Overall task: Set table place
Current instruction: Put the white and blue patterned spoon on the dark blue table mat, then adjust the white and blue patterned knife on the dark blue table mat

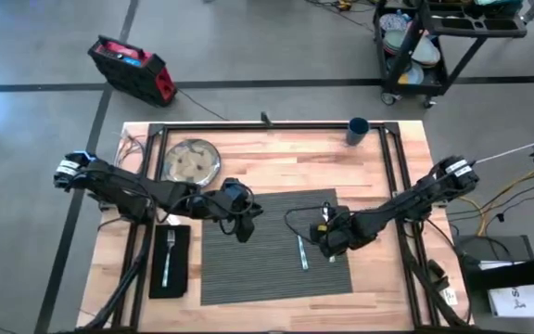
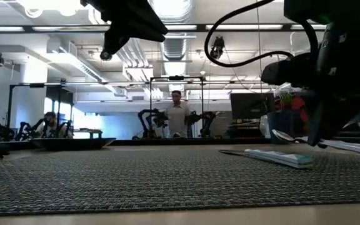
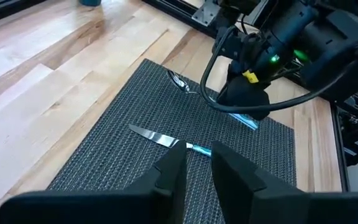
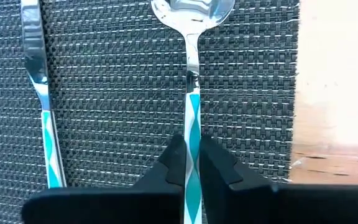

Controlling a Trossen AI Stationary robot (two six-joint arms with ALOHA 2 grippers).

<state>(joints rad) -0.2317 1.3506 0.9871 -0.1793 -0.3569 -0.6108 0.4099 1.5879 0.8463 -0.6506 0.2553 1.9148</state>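
The dark ribbed placemat [image 1: 258, 269] lies in the middle of the table [image 1: 276, 153]. A knife [image 1: 303, 252] lies on its right part, and beside it is a spoon [image 4: 191, 37] with a teal-patterned handle. My right gripper [image 4: 191, 155] is shut on the spoon. My left gripper [image 3: 197, 168] hovers over the mat's left part, its fingers a narrow gap apart with nothing between them. A black napkin [image 1: 180, 269] left of the mat carries a fork [image 1: 168, 255]. The silvery plate [image 1: 193, 160] sits at the far left and the blue cup [image 1: 358, 130] at the far edge. My right gripper pinches the spoon's handle [image 4: 192, 118] between its two fingers, toward the handle's free end. The fingers come from above and straddle the handle. The bowl [image 4: 191, 9] points away from the gripper, over the placemat near its right edge. Whether the bowl rests on the mat I cannot tell.
Bare wood [image 1: 378, 186] lies right of the mat and at the far side between plate and cup. Black rails [image 1: 276, 127] edge the table. A person [image 2: 177, 115] stands far off in the room behind.
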